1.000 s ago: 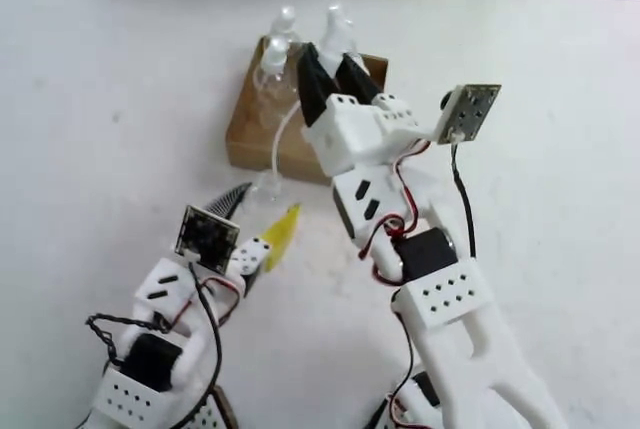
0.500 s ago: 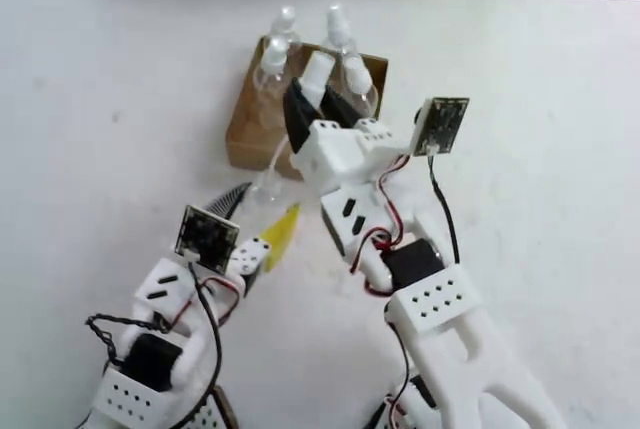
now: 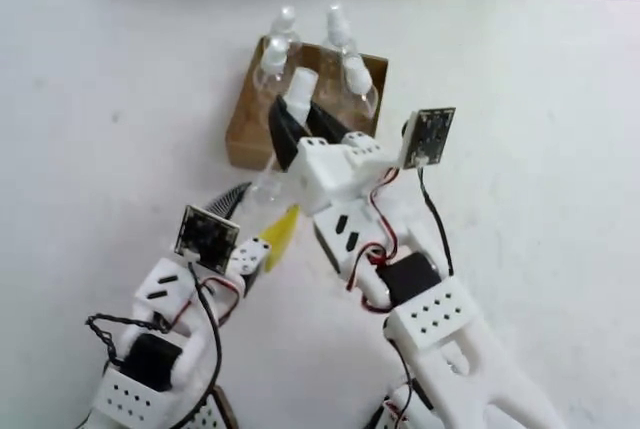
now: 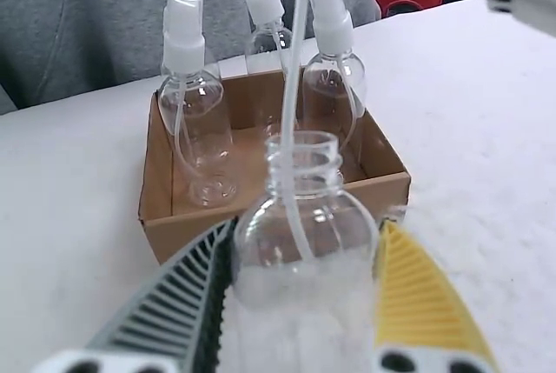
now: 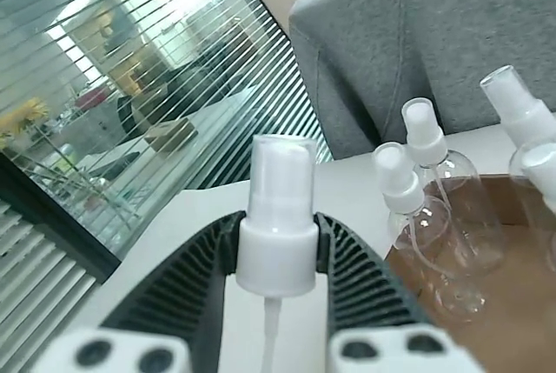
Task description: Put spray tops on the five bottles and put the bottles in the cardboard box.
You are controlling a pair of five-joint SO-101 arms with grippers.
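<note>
1. Over the table [image 3: 520,69], high view: the right tool [image 3: 297,109] grips one spray top [image 3: 299,85] above the cardboard box's [image 3: 243,134] near wall. The left tool [image 3: 268,201] clamps the open bottle [image 3: 264,185] just beside that wall, outside the box.
2. Left wrist view: grey and yellow fingers [image 4: 169,308] squeeze the open bottle's shoulders, bottle upright, and the dip tube [image 4: 293,86] runs down through its neck. Four capped bottles [image 4: 198,125] stand in the box behind.
3. Right wrist view: black fingers [image 5: 187,286] pinch the spray top at its collar, tube hanging beneath. My call: lower it straight along the bottle's axis, tube centred, left tool holding firm, then seat the collar squarely on the threads.
4. Count: five bottles, four capped and boxed, one open; five spray tops, four fitted, one gripped; one box.
</note>
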